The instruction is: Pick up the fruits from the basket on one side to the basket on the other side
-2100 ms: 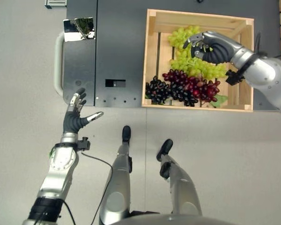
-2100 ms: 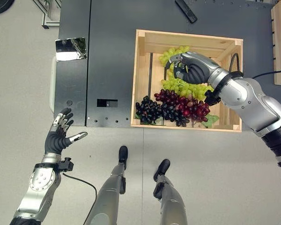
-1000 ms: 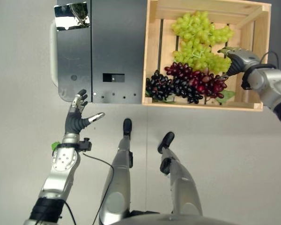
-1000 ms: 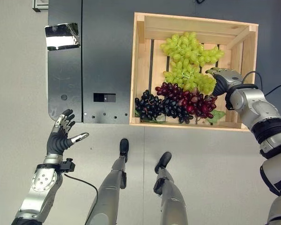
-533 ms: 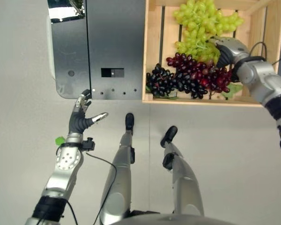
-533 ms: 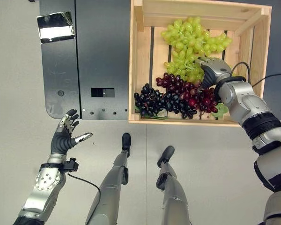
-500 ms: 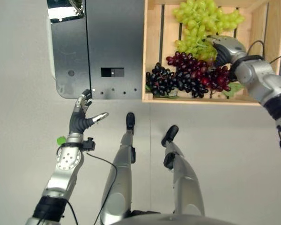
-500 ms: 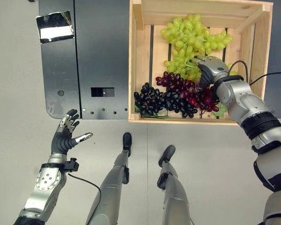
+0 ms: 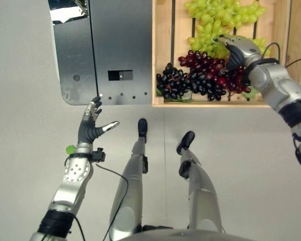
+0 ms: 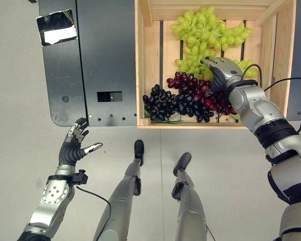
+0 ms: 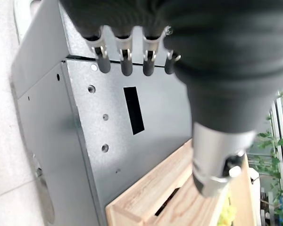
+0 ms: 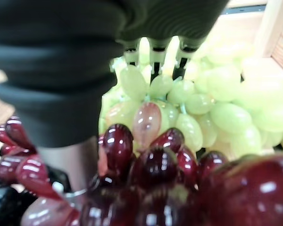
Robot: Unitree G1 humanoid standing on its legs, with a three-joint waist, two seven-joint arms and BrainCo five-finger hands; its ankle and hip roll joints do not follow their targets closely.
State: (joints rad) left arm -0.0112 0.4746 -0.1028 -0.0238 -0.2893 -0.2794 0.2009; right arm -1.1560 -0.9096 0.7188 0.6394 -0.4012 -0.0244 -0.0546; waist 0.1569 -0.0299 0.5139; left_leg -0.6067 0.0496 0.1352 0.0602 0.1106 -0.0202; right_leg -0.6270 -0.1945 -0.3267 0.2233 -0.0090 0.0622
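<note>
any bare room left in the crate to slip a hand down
Bare slats show in the wooden crate along its left wall beside the green grapes. The front is crowded: black grapes, red grapes and the right hand.

My right hand (image 10: 221, 75) is stretched out ahead of me on a nearly straight arm, palm turned down, with my fingers (image 12: 153, 56) reaching forward and downward and my thumb set apart below them. My left hand (image 9: 90, 129) is held low in front of my left side on a bent arm, fingers straight and loosely spread, thumb stuck out sideways, holding nothing.
</note>
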